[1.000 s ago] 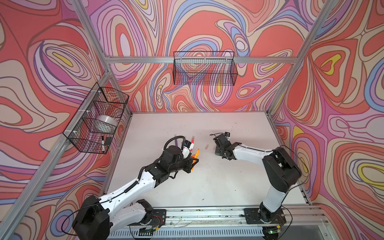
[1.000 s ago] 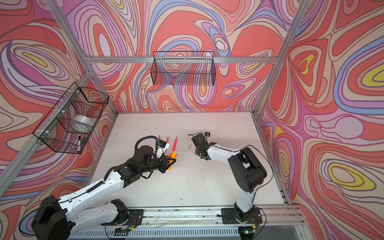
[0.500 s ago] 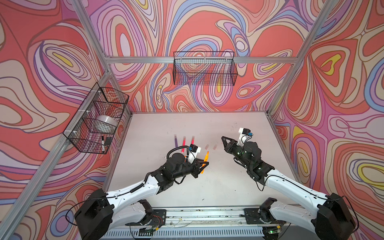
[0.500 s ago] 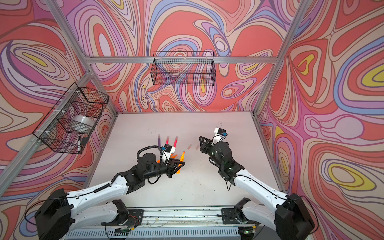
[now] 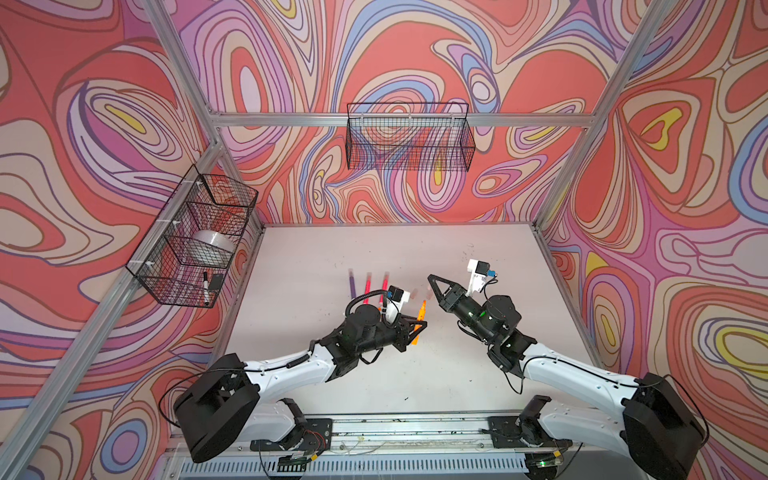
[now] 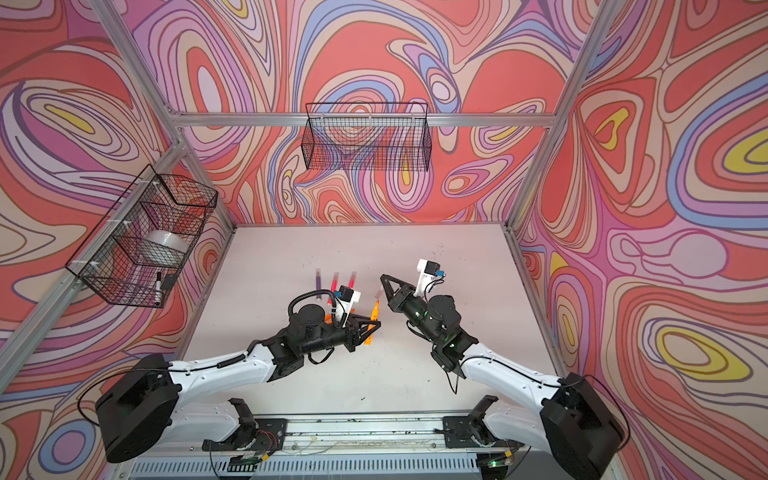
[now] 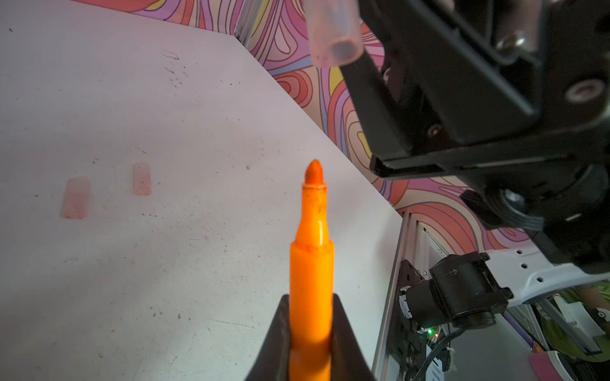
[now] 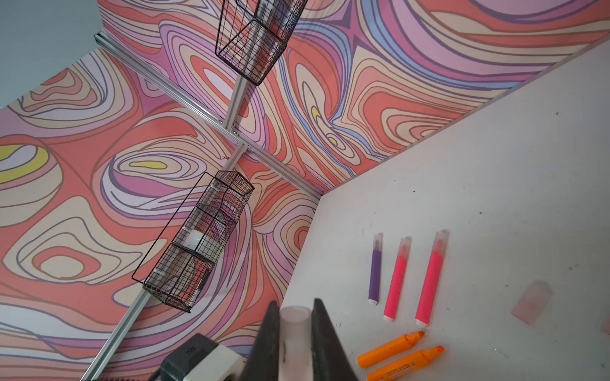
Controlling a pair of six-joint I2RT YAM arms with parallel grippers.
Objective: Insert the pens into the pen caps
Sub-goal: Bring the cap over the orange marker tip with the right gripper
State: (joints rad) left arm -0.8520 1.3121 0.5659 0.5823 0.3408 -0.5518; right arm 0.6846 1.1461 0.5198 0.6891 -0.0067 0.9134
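My left gripper (image 7: 310,313) is shut on an orange pen (image 7: 311,264), bare tip pointing away from the jaws. In both top views it holds that pen (image 5: 420,318) above the table's middle. My right gripper (image 8: 293,310) is shut on a translucent pen cap (image 8: 294,330) and hovers just right of the left gripper (image 5: 419,326), the cap's (image 7: 333,33) open mouth near the pen tip. A purple pen (image 8: 374,273) and two pink pens (image 8: 396,280) lie capped side by side. Two uncapped orange pens (image 8: 389,349) lie nearby. Loose caps (image 7: 76,198) rest on the table.
A wire basket (image 5: 195,237) on the left wall holds a tape roll and a black-capped marker (image 5: 205,286). Another wire basket (image 5: 409,137) hangs on the back wall. An aluminium rail (image 5: 415,428) carrying both arm bases runs along the table's front edge.
The right arm has risen with the cap. The left gripper has carried the orange pen up and rightward, toward the cap.
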